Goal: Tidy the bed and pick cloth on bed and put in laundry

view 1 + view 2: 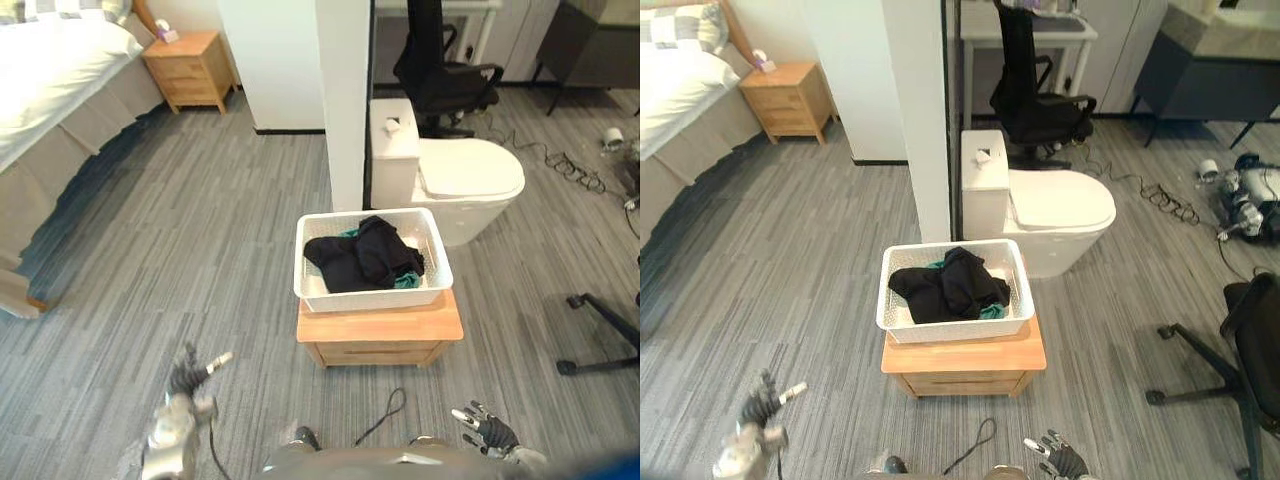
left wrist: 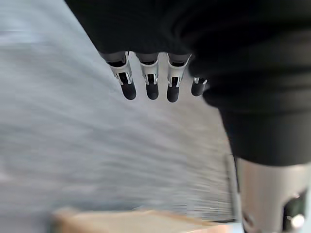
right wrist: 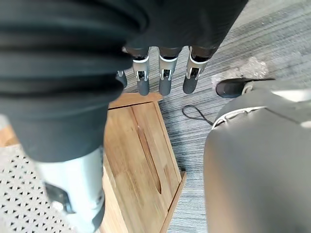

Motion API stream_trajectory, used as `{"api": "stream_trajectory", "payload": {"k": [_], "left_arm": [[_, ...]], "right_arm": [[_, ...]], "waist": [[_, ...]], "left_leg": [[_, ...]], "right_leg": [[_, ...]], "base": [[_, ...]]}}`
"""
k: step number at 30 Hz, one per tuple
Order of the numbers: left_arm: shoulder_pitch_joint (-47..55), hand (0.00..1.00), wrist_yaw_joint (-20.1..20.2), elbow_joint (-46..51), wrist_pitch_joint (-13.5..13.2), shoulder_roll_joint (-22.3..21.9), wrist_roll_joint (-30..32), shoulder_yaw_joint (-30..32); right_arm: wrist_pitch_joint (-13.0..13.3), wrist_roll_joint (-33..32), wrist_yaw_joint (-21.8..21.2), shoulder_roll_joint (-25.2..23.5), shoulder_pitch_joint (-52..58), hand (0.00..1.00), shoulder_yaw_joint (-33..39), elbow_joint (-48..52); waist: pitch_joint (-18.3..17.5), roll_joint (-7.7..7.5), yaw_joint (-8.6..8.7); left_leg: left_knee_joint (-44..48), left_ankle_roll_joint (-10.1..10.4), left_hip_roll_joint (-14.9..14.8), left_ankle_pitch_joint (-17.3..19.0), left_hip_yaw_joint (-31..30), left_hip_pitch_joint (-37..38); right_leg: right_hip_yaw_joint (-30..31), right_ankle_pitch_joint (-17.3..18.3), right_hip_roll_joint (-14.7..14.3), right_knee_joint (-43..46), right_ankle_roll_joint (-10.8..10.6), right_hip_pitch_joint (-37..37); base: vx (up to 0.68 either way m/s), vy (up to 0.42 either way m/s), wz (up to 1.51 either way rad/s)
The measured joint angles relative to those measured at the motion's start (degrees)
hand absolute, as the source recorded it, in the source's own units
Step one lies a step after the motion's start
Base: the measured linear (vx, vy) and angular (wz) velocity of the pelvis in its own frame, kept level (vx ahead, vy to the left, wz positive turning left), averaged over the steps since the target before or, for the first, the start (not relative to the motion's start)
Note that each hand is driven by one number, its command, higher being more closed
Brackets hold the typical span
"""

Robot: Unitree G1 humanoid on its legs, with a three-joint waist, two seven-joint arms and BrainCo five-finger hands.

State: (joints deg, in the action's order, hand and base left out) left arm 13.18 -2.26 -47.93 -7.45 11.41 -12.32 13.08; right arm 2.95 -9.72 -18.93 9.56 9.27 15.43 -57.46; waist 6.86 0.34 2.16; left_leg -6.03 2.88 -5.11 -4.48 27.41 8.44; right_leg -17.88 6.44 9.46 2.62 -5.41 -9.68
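Note:
A white perforated laundry basket (image 1: 432,238) stands on a low wooden stand (image 1: 380,328) in the middle of the floor. Black cloth (image 1: 365,255) with a bit of teal cloth lies heaped inside it. The bed (image 1: 45,80) with white bedding is at the far left. My left hand (image 1: 190,378) hangs low at the lower left, fingers (image 2: 150,82) straight and empty. My right hand (image 1: 484,428) is at the lower right beside the stand, fingers (image 3: 163,80) straight, holding nothing.
A white toilet (image 1: 455,180) stands behind the basket next to a white partition wall (image 1: 345,100). A wooden nightstand (image 1: 190,68) is beside the bed. A black office chair (image 1: 445,75) is at the back, chair legs (image 1: 600,330) at the right. Grey striped carpet surrounds the stand.

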Motion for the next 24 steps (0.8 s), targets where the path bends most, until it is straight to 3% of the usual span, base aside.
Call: {"api": "stream_trajectory", "payload": {"k": [3,8,13,19,24], "left_arm": [[3.1,0.0,0.79,-7.5,0.38,-3.32,1.98,3.09],[4.35,0.0,1.92,-10.33,0.98,-5.96,7.9,3.75],[3.53,0.0,2.17,-11.19,5.26,-7.22,14.31,3.81],[2.61,0.0,1.99,-12.08,8.1,-7.4,14.75,2.91],[1.47,0.0,2.03,-12.11,8.56,-6.83,14.54,0.27]], "right_arm": [[0.69,1.09,0.19,-0.4,-0.33,0.0,1.89,-2.29],[1.06,2.84,1.65,-1.46,-0.59,0.0,3.07,-3.82],[-0.84,3.15,3.53,-2.91,-1.75,0.0,3.43,-5.35],[-2.74,3.25,5.6,-3.59,-1.94,0.0,3.41,-5.63],[-4.79,3.3,7.41,-3.94,-2.85,0.0,3.46,-5.86]], "waist": [[-1.11,-0.01,-0.33],[-0.95,0.24,-1.58],[-0.91,0.38,-1.61],[-0.9,0.17,-1.66],[-0.9,0.11,-1.72]], "left_leg": [[-0.01,-0.01,0.16,0.1,-0.18,0.99],[-0.02,0.28,0.24,0.29,-1.22,1.6],[-0.02,0.25,0.25,0.38,-1.24,1.94],[-0.02,0.1,0.27,0.5,-0.56,2.41],[-0.01,0.36,0.25,0.97,0.17,2.6]], "right_leg": [[-0.08,-0.02,0.1,-0.2,-0.04,-1.2],[-0.87,0.0,0.09,-0.32,-0.08,-2.4],[-0.71,0.08,0.04,-0.45,-0.2,-2.78],[0.04,0.08,-0.03,-0.57,-0.13,-2.84],[0.73,0.06,-0.16,-0.66,-0.13,-2.72]], "base": [[-0.01,0.008,0.05],[-0.01,0.003,0.1],[0.0,0.002,0.0],[0.05,0.009,-0.07],[0.05,0.004,-0.07]]}}
